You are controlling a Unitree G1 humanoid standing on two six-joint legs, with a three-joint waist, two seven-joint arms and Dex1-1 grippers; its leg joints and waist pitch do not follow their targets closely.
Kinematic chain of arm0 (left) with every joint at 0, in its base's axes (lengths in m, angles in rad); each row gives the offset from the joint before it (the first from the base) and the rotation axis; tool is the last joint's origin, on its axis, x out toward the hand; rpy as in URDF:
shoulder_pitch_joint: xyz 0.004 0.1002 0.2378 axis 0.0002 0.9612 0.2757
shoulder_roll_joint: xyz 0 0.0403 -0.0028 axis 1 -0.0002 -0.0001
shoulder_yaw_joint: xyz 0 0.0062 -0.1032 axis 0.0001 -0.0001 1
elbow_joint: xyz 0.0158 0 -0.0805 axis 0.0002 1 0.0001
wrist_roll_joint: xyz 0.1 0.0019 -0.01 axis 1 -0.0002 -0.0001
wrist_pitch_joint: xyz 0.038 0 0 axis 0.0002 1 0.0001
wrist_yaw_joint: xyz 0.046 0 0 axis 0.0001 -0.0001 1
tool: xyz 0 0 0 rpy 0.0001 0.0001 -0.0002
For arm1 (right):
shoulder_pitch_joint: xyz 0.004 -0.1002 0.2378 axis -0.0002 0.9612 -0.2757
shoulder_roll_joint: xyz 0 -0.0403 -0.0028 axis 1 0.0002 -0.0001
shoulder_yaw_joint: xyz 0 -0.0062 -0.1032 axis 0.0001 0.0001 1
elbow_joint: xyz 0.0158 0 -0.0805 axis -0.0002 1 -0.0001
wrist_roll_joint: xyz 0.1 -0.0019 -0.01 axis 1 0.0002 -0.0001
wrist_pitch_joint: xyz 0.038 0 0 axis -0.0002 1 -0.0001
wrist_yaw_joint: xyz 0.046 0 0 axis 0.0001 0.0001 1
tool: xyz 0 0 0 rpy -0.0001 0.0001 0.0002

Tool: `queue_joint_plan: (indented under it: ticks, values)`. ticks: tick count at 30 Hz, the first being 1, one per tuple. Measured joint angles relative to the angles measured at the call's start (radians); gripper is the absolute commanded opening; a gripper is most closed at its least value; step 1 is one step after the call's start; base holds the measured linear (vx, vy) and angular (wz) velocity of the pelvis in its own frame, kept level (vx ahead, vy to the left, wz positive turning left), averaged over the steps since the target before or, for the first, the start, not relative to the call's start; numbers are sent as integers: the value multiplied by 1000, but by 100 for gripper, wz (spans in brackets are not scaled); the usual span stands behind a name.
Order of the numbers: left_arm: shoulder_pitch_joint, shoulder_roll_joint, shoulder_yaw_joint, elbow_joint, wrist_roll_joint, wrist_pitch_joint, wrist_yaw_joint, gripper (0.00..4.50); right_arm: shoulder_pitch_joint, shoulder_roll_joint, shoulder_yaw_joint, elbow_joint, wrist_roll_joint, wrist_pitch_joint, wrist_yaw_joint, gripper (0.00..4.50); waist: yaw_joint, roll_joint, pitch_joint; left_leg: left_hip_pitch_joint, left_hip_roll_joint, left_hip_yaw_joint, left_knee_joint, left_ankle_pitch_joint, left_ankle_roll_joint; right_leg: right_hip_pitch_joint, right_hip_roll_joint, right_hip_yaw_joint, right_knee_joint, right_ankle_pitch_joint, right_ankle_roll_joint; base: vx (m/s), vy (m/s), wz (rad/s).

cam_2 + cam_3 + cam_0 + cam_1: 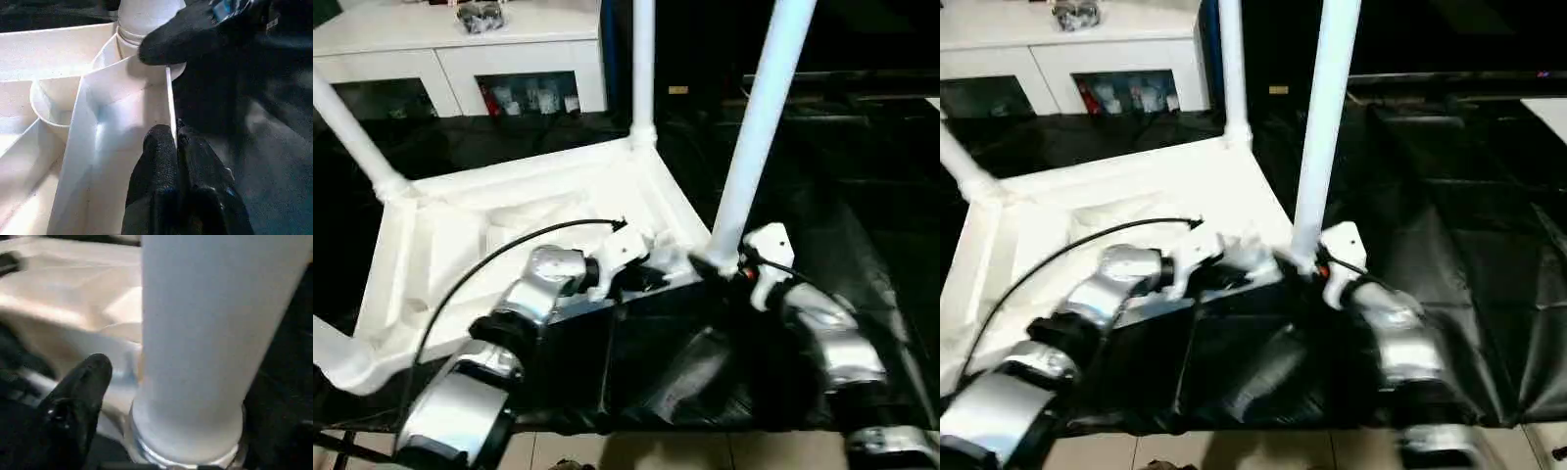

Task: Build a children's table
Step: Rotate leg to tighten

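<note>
White plastic children's table [460, 245] lay upturned on the black-draped tabletop [881, 255], three legs [643, 69] socketed and the fourth leg [754, 127] upright in the near right corner, apparently mid-seating. Pinched the table's rim with the left pincer [176, 139]; straddled that leg's base with the right pincer [715, 266], spread wide. Called next, likely, for regripping and pressing it home.

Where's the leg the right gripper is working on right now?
That leg stands upright in the tabletop's near right corner socket, between the left gripper and right gripper, in the head views.
</note>
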Motion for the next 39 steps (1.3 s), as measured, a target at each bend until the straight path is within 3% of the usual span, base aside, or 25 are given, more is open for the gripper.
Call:
queue_joint_plan:
  ticks: [3, 4, 7, 9, 18, 23, 34, 39]
  values:
    - [0, 35, -6, 2, -4, -23, -74, 0, 8, -49, 27, -45, 35, 21, 148, 416, 4, 0, 0, 0, 1, 0, 0, 0, 0, 0, 0, -1, 0, 0, 0, 0, 0, 0]
    - [0, 47, -10, 3, -7, -30, -100, 0, 10, -65, 39, -52, 45, 33, 196, 390, 5, 0, 0, 0, 1, 0, 0, -1, -1, 0, 0, -1, 0, 0, 0, 0, 0, 0]
    - [0, 78, -14, 4, -11, -45, -172, 0, 19, -103, 55, -54, 64, 60, 299, 378, 6, -2, 2, 0, 1, 1, 1, -1, -2, 1, 0, 0, 0, 0, 0, 0, 0, 0]
    - [0, 93, -20, 6, -18, -54, -215, 0, 18, -129, 74, -54, 68, 69, 355, 345, 6, -3, 2, 0, 0, 1, 2, -1, -2, 1, 0, 1, 0, 0, 0, 0, 0, 0]
    - [-1, 110, -25, 24, -38, -76, -295, 0, 5, -154, 98, -54, 68, 88, 448, 280, 9, -4, 3, 0, 0, 1, 2, -1, -2, 1, 0, 1, 1, 0, 0, 0, 0, 0]
    - [-3, 117, -25, 30, -39, -81, -311, 0, -1, -155, 109, -54, 68, 89, 465, 267, 9, -5, 3, 0, 1, 1, 2, -1, -2, 1, 0, 1, 1, 0, 0, 0, 0, 0]
    - [-7, 110, -26, 42, -36, -85, -281, 0, 13, -138, 105, -62, 68, 90, 439, 264, 14, -5, 3, 2, 1, 1, 2, -1, -2, 2, 0, 1, 2, 0, 0, 0, 0, 0]
    - [-31, 46, -9, 63, 5, -20, -56, 0, 28, -21, 31, -36, 20, 80, 123, 264, 9, -4, 2, 4, -1, 1, 2, -1, -2, 3, 0, 3, 1, 3, -4, 0, 0, 0]
